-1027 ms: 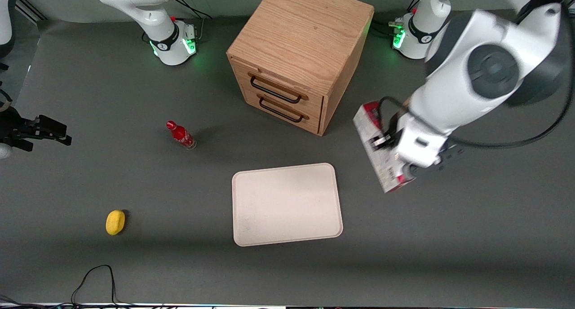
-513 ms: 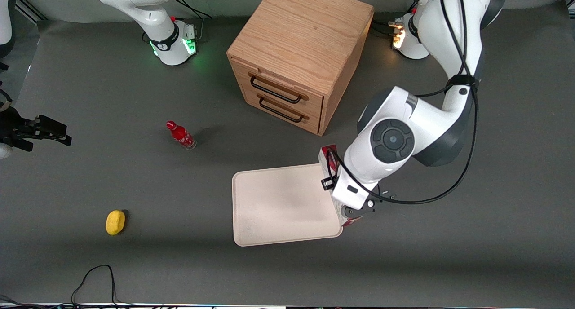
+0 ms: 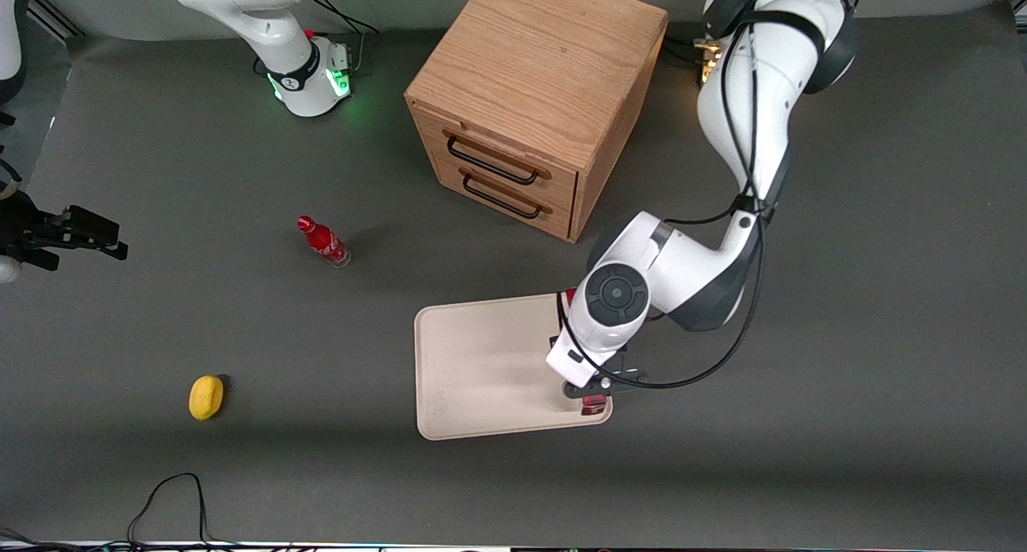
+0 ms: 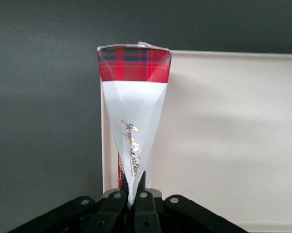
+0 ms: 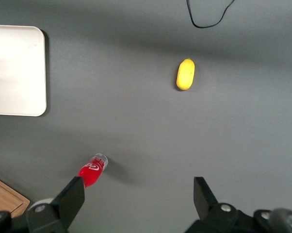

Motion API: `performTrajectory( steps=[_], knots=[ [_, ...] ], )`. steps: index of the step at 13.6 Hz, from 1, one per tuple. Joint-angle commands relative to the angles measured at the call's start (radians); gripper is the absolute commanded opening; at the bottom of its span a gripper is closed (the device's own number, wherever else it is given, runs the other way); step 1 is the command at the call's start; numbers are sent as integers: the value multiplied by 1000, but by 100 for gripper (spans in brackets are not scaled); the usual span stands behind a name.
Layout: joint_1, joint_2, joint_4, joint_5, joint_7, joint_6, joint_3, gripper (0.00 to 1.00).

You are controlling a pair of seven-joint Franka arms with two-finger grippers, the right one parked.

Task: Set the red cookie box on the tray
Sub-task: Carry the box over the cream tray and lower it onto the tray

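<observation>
The red cookie box, pinched between the closed fingers of the gripper over the edge of the tray, carries gold cursive lettering on its white panel; script runs along the box, too slanted to read for sure. Tartan band at the box end, no words on it. Red bottle has a white scrolled logo on its side, seen also in the right wrist view, not legible. No readable text, numbers or signs on the tray, the wooden cabinet or the yellow object.
</observation>
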Motion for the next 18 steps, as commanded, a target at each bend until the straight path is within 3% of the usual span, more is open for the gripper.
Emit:
performTrajectory(
  steps=[1,10,11,12,18],
  knots=[
    [-3,13,10,12,44,10,12,0],
    [2,27,-3,2,-5,30,10,0],
    [2,27,-4,2,-7,30,10,70],
    [0,25,-4,3,-8,31,10,100],
    [0,25,-4,3,-10,30,12,100]
  ],
)
